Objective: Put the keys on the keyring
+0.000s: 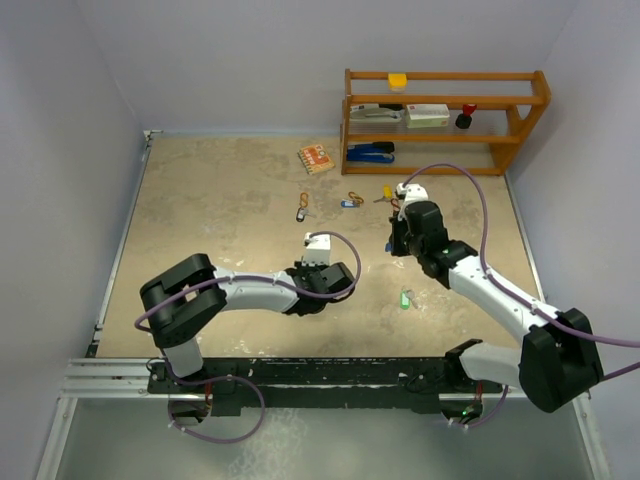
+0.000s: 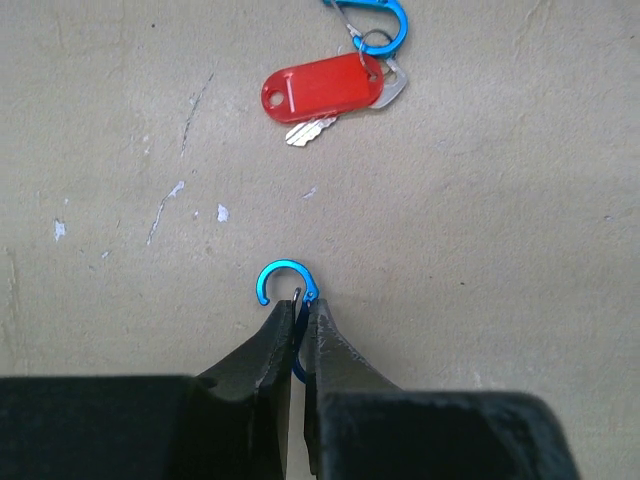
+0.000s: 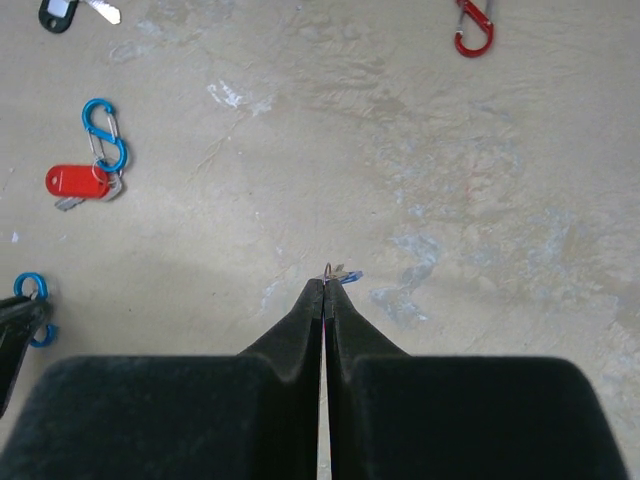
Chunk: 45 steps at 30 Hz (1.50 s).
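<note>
Near the surface's (image 1: 220,190) middle, left gripper (image 2: 300,305) clamps a blue clip (image 2: 283,265) at its very tips, right gripper (image 3: 326,283) pinches a blue-tagged key; either thin hold could slip.

Scuffed table (image 1: 220,210) carries tagged keys (image 2: 322,90), clips (image 3: 104,133), perhaps cards (image 1: 315,158).

From above and behind we overlook the whole table (image 1: 220,200); our two wrist cameras look down close, both catching the red-tagged key (image 2: 322,88)
</note>
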{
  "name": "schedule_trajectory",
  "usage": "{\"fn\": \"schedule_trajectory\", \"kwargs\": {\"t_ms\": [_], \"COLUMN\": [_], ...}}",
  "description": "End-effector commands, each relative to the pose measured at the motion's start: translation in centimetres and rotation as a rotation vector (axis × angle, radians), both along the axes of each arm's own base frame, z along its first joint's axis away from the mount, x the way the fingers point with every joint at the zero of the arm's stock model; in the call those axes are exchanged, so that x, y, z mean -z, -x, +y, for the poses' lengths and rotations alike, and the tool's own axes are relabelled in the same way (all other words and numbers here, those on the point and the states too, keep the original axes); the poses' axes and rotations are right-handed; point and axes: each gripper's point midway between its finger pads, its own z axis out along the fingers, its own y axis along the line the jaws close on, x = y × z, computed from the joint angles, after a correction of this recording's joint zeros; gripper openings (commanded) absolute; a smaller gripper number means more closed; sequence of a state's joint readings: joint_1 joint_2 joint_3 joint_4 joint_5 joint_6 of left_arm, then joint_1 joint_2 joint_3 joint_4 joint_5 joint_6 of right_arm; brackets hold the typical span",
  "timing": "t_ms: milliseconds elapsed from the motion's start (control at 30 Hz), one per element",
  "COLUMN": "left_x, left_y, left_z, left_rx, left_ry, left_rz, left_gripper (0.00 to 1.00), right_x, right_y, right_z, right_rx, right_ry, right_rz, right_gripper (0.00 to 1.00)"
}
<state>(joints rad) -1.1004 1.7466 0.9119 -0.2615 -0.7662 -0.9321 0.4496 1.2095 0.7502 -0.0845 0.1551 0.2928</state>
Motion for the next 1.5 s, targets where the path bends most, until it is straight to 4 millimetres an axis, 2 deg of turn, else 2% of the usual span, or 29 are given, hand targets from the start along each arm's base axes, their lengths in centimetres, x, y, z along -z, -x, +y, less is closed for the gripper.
{"fn": "schedule_trajectory", "kwargs": {"t_ms": [0, 200, 333, 700, 1000, 1467], "left_x": [-5.5, -12.0, -13.9, -14.8, -14.3, -13.5], "left_y": [-1.8, -3.6, -4.3, -4.9, -4.6, -4.7], "left_z": [-2.3, -5.4, -6.5, -8.0, -9.7, -10.7], "left_rx": [0.025, 0.086, 0.135, 0.212, 0.274, 0.297], "left_ry": [0.051, 0.212, 0.311, 0.411, 0.453, 0.458], "left_rz": [-0.093, -0.192, -0.204, -0.196, -0.18, -0.168], "left_gripper": [0.0, 0.0, 0.0, 0.0, 0.0, 0.0], "right_x": [-1.5, -2.1, -2.7, -3.8, -3.8, -4.5], "right_y": [0.3, 1.2, 1.8, 3.2, 3.4, 3.7], "right_z": [2.5, 4.1, 5.4, 7.8, 8.1, 8.2], "right_rx": [-0.15, -0.268, -0.354, -0.49, -0.507, -0.523], "right_ry": [-0.043, -0.077, -0.116, -0.194, -0.191, -0.192], "right_rz": [-0.071, -0.105, -0.136, -0.197, -0.204, -0.227], "right_gripper": [0.0, 0.0, 0.0, 0.0, 0.0, 0.0]}}
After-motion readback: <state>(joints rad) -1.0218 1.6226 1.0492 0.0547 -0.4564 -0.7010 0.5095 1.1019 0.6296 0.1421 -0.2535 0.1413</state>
